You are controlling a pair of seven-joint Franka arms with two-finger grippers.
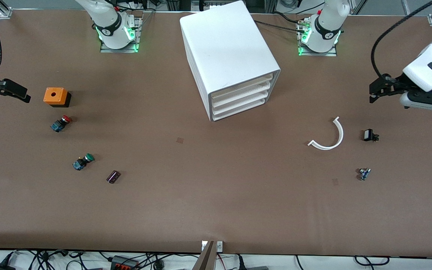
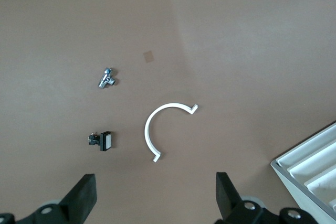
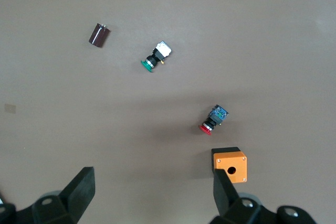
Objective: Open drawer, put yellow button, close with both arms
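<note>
A white cabinet (image 1: 229, 60) stands at the middle of a brown table (image 1: 216, 210), its four drawers all shut; the top drawer (image 1: 243, 87) is the one to open. The yellow button is the orange-yellow box with the round hole. The likely slip is grabbing the red-capped button (image 1: 61, 123) or green-capped button (image 1: 83, 162) instead, both toward the right arm's end, near the yellow button (image 1: 55, 96) and a small dark cylinder (image 1: 113, 176). The right gripper (image 1: 11, 92) hangs over that table edge, fingers apart. The left gripper (image 1: 383, 88) hangs over the left arm's end, fingers apart, above a white curved strip (image 1: 330, 137), a black switch (image 1: 369, 135) and a small metal part (image 1: 364, 174). Cables trail along the table's edges.
</note>
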